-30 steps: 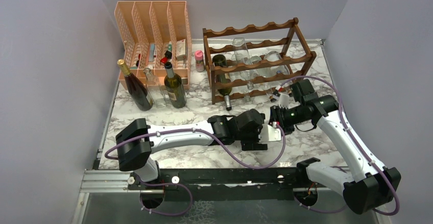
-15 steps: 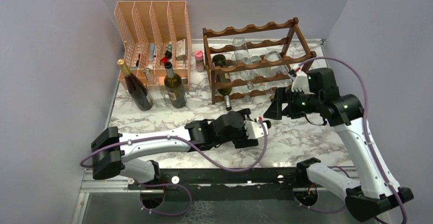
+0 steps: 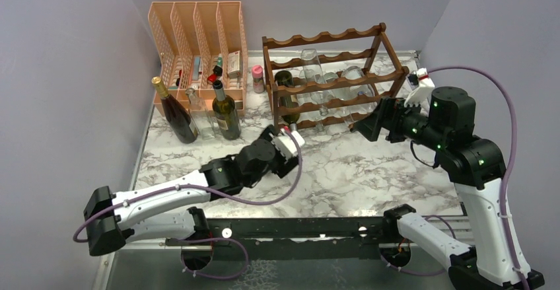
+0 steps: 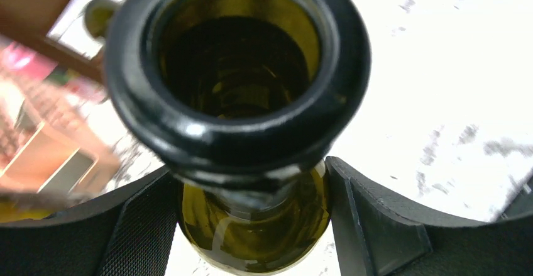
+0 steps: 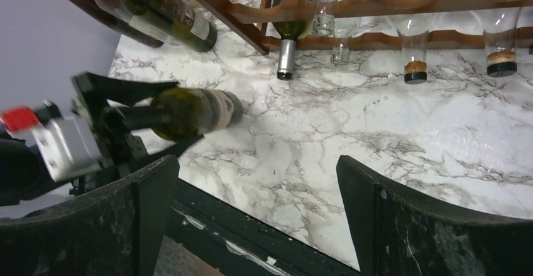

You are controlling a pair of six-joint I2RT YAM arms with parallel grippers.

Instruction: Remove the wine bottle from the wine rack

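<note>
The left fingers are closed on the upper body of the wine bottle, one finger on each side below the neck. The bottle is of olive green glass. Its mouth is open, without a cork, and the left wrist view looks straight into it. In the right wrist view the bottle is tilted mouth up, with its upper body in the fingers and its base pointing toward the wine rack. It is out of the rack, in front of the rack's left end, and it touches no rail there. Whether it rests on the marble worktop or hangs just above it, I cannot tell.

The right fingers are spread wide and hold nothing. They hang above the worktop in front of the right half of the rack.

In the rack a dark bottle lies at the left end, its silver-capped neck pointing to the front. Several clear glass bottles lie in the other bays. To the left of the rack stands a peach mesh file organizer. In front of it a gold-capped bottle and a black-capped bottle stand upright. A small pink-capped jar stands between the organizer and the rack.
</note>
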